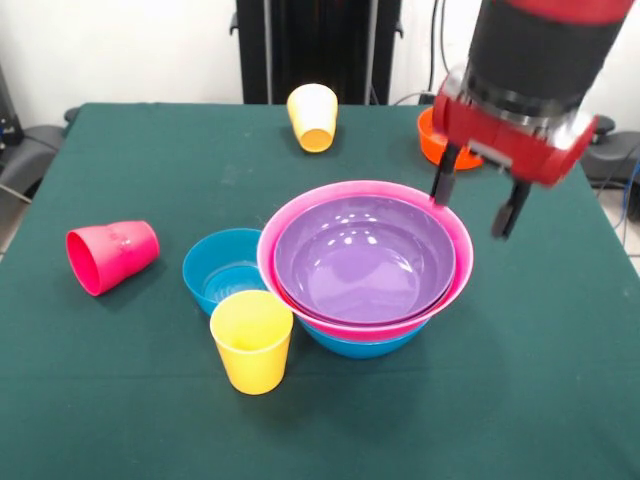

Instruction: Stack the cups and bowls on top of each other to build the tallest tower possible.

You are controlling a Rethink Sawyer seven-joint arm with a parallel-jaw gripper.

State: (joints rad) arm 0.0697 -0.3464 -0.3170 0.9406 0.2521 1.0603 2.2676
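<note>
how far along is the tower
Started: a purple bowl sits nested in the pink bowl over a blue bowl. The open pincer holds nothing. Left: small blue bowl, orange bowl, both yellow cups, tipped red-pink cup.

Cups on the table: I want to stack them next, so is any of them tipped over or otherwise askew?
Two are. The glossy red-pink plastic cup lies on its side at the left, mouth to the left. The far yellow plastic cup is tilted, mouth showing. The near yellow cup stands upright.
</note>
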